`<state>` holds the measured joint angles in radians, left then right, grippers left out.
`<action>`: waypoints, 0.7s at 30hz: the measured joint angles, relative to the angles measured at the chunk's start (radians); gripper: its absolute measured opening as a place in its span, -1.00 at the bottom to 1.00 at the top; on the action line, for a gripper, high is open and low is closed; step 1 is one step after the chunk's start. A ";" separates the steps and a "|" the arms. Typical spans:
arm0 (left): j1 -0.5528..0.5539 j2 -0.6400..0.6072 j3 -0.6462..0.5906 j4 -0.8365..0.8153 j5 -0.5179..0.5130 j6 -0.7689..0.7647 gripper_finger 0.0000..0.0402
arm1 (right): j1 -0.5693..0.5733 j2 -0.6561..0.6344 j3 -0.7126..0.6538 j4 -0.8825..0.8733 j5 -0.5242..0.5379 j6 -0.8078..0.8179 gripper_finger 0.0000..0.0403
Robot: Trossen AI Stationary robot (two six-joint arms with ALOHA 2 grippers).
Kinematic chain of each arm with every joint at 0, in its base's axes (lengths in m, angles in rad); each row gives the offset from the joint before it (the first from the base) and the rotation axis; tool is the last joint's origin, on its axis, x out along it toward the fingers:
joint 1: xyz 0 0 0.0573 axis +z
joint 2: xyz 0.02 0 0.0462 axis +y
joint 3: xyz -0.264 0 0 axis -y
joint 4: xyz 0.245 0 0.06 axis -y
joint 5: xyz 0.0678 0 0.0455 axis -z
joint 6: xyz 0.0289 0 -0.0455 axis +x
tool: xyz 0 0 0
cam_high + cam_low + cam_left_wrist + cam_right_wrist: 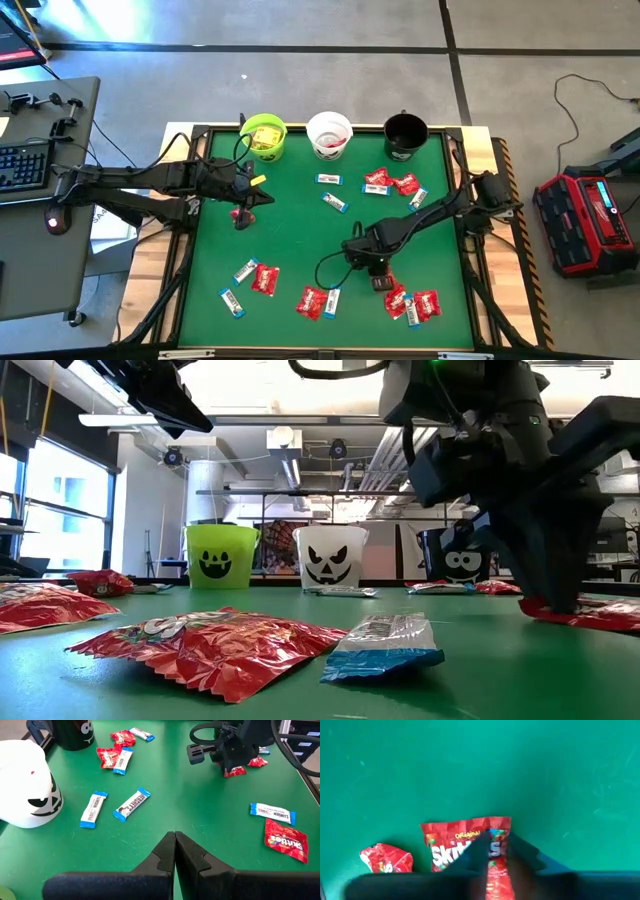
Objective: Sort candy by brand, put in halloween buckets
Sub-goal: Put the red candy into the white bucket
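Pinching red packet (pixel 465 847), right gripper (pixel 500 852), crumpled red packet (pixel 386 858) beside

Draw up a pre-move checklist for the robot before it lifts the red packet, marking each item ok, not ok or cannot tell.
1. Right gripper down on the red Skittles packet with fingers closing on it: ok.
2. Packet firmly clamped: cannot tell.
3. Only one packet between the fingers; the crumpled red packet lies apart: ok.
4. Left gripper shut, empty, away from the right arm: ok.
5. White bucket upright at the table's far edge, red candy already inside: ok.
6. Path to the buckets free of the left arm: cannot tell.
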<state>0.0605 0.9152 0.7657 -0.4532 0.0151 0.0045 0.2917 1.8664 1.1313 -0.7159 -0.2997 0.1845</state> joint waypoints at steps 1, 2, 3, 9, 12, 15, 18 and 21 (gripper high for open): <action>0.000 0.000 0.000 0.000 0.000 0.000 -1.00 | 0.000 0.000 0.001 -0.001 0.005 0.012 -0.91; 0.000 0.000 0.000 0.000 0.000 0.000 -1.00 | -0.003 0.000 0.005 -0.005 0.012 0.021 -0.95; 0.000 0.000 0.000 0.000 0.000 0.000 -1.00 | -0.004 0.000 0.010 -0.006 0.018 0.034 -0.96; 0.000 0.000 0.000 0.000 0.000 -0.003 -1.00 | -0.036 -0.004 0.046 0.000 0.020 0.131 -0.99; 0.000 0.000 0.000 0.001 0.000 -0.011 -1.00 | -0.056 -0.018 0.076 0.004 0.026 0.179 -1.00; 0.000 0.000 0.000 0.001 0.000 -0.011 -1.00 | -0.082 -0.042 0.107 0.007 0.093 0.232 -1.00; 0.000 0.000 0.000 0.002 -0.004 -0.011 -1.00 | -0.128 -0.065 0.140 0.008 0.159 0.291 -1.00; 0.000 0.000 0.000 0.003 -0.005 -0.011 -1.00 | -0.184 -0.083 0.178 0.018 0.217 0.337 -1.00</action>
<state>0.0608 0.9154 0.7658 -0.4498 0.0101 -0.0067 0.1076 1.7833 1.3092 -0.6978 -0.0829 0.5215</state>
